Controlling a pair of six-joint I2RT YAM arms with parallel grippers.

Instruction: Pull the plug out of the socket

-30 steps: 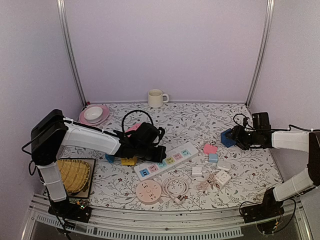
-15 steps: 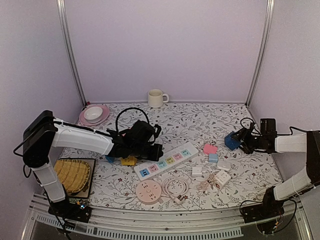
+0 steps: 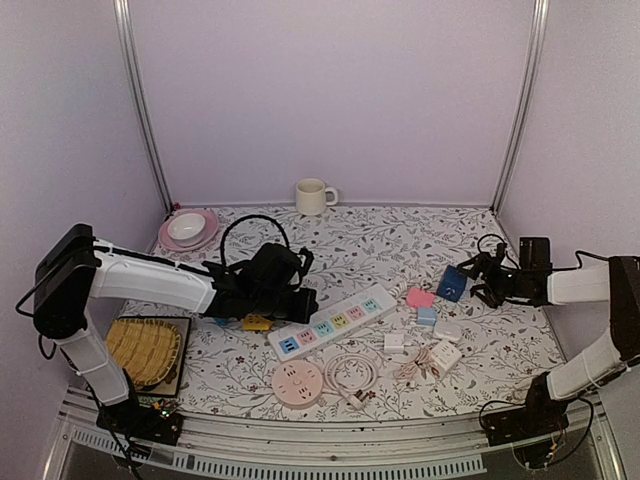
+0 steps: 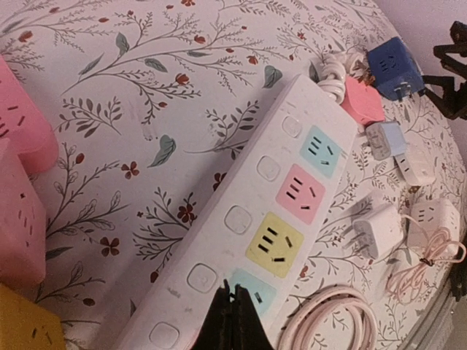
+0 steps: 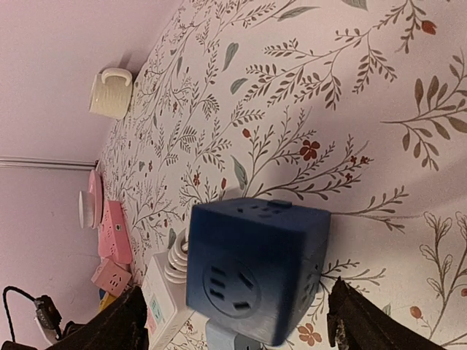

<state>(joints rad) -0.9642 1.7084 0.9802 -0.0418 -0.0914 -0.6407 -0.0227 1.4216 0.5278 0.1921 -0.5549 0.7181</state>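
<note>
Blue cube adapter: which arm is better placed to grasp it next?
Right. Its pincer stands open with the blue cube adapter between its fingers, while the left pincer is shut at the power strip, well away from the cube.

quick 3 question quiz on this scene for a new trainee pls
1. True or false: the left gripper is open.
2. What sits between the fingers of the right gripper? A mug; B blue cube socket; C pink plug.
3. Is any plug seated in the white power strip?
Key: 1 false, it is shut. 2 B. 3 No, its visible outlets are empty.
</note>
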